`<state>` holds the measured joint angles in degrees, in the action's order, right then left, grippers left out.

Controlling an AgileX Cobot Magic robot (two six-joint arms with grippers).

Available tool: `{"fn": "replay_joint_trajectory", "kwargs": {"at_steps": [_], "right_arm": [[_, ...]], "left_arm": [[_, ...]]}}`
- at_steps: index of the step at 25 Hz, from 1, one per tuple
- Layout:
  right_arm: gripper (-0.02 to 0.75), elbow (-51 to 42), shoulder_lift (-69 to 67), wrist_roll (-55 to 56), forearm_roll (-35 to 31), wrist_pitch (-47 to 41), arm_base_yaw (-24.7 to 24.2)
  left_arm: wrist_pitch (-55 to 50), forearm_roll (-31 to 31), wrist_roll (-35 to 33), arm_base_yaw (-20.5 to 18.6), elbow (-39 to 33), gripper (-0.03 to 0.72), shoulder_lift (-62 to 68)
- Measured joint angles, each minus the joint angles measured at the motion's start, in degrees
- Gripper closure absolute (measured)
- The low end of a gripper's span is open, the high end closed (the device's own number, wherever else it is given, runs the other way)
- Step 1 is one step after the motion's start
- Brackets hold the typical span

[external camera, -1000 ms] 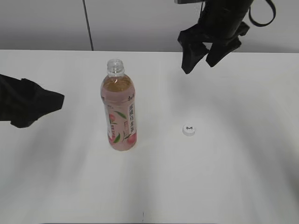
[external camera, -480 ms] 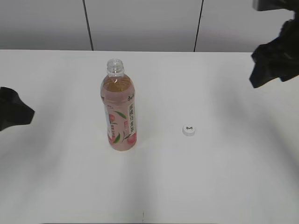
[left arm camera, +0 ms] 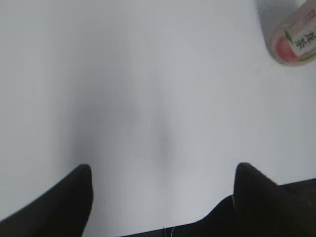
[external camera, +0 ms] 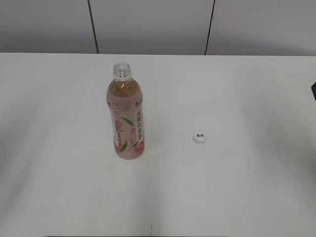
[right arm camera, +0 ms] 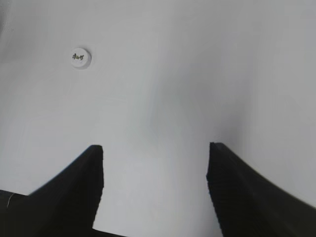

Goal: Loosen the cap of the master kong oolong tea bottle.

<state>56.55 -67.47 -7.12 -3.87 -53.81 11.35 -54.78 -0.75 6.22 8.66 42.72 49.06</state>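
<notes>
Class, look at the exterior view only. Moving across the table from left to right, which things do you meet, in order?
master kong oolong tea bottle, standing upright with its neck open → cap, lying alone on the white table → a dark sliver of the right arm at the picture's right edge.

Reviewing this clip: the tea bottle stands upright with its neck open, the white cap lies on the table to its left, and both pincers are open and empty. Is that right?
Not quite. In the exterior view the cap lies to the right of the bottle, not the left. The rest holds: the bottle stands upright with an open neck, and the left pincer and right pincer are open and empty.
</notes>
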Motion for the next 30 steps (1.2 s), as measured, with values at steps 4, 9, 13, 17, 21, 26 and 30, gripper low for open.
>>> {"fn": "replay_joint_trajectory", "kwargs": {"at_steps": [4,9,13,17,21,26,30], "right_arm": [[0.241,-4.07,5.77,1.24,0.37,-0.64,0.0],[0.243,-9.92,13.12,2.18,0.54,-3.36,0.0],[0.244,-14.76,20.5,2.91,0.65,-6.0,0.0],[0.253,-18.43,31.12,3.02,1.17,-9.66,0.0],[0.29,-21.93,42.79,3.93,3.35,-10.91,0.0],[0.322,-26.27,58.24,4.86,7.28,-10.46,0.0],[0.329,-26.5,67.03,7.12,8.49,-9.08,0.0]], "left_arm": [[-3.07,-0.74,1.73,-1.49,-0.06,0.179,-11.69],[-7.9,-4.45,1.91,-2.14,-2.06,0.187,-20.53],[-7.0,-4.22,1.34,-2.32,-6.46,0.19,-26.81],[-4.44,-3.66,-1.69,-2.32,-9.87,0.192,-33.92],[-3.91,-2.1,-5.03,-2.32,-10.1,0.198,-40.02],[-3.9,-0.72,-6.22,-2.32,-10.52,0.199,-43.05],[-3.9,-0.17,-6.89,-2.32,-10.59,0.202,-44.41]]}}
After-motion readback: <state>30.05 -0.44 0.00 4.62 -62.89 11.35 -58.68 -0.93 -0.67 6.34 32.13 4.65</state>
